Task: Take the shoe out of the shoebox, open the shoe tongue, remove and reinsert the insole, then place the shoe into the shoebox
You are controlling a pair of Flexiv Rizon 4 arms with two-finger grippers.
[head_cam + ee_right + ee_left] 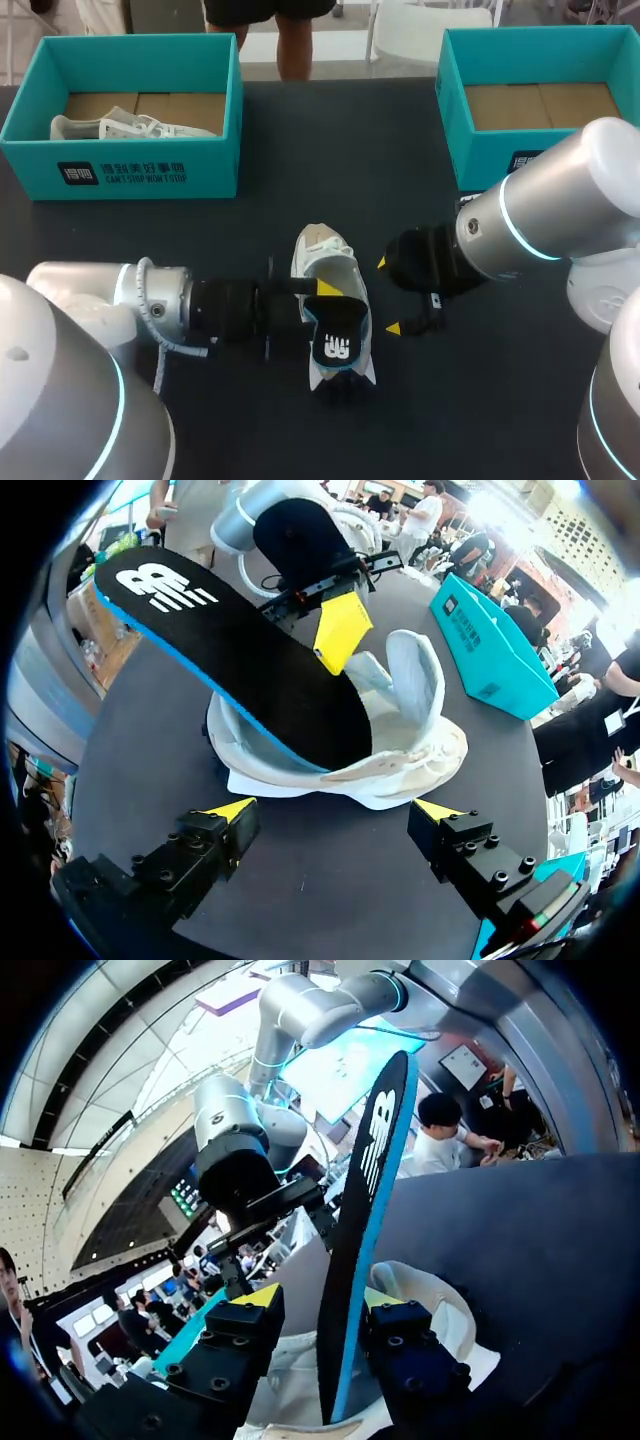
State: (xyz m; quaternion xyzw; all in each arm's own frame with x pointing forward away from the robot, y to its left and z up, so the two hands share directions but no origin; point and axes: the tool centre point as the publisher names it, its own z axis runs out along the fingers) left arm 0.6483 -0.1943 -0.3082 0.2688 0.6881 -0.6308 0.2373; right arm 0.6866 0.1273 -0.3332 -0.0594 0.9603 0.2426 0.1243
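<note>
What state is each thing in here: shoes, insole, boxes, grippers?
shoe: out of the box, lying on the table
insole: one end in the shoe, the other raised
left gripper: open, insole between its fingers
right gripper: open, holding nothing, beside the shoe
left shoebox: lidless
second shoe: lying inside the left shoebox
right shoebox: lidless

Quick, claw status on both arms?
Left claw: insole stands inside it; partly open; whether it is closing cannot be told.
Right claw: open, holding nothing, facing the shoe.
</note>
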